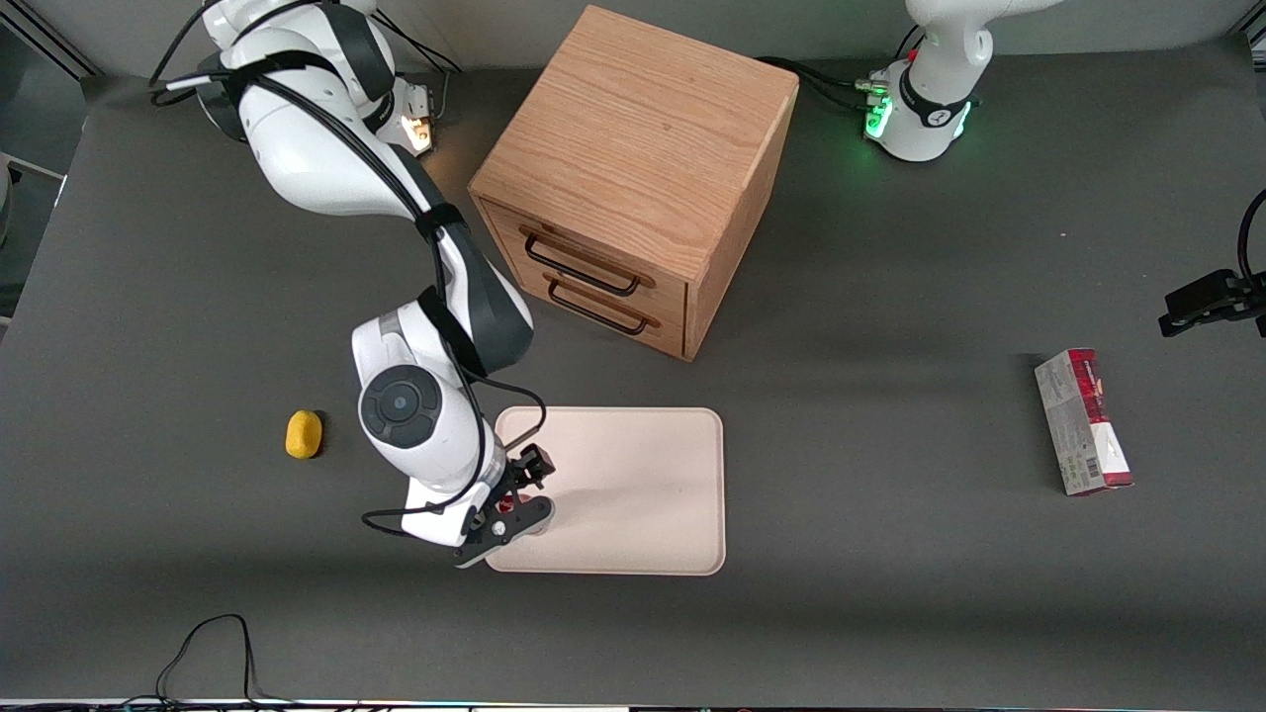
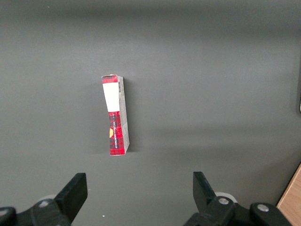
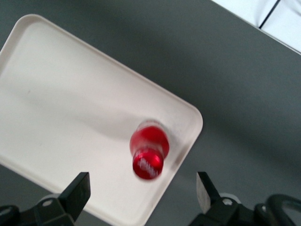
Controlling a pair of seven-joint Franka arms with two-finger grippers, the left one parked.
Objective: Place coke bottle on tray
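Note:
The coke bottle (image 3: 149, 149) is small and red with a red cap. It stands upright on the pale cream-pink tray (image 3: 70, 103), close to one rounded corner. My right gripper (image 3: 142, 188) is open and hangs above the bottle, with a finger on each side and clear of it. In the front view the gripper (image 1: 514, 499) is over the tray's (image 1: 643, 494) near corner, toward the working arm's end. Only a speck of the red bottle (image 1: 506, 505) shows there under the hand.
A wooden drawer cabinet (image 1: 633, 188) stands farther from the front camera than the tray. A yellow oval lump (image 1: 304, 434) lies beside the arm, toward the working arm's end. A red-and-grey carton (image 1: 1083, 420) lies toward the parked arm's end; it also shows in the left wrist view (image 2: 115, 115).

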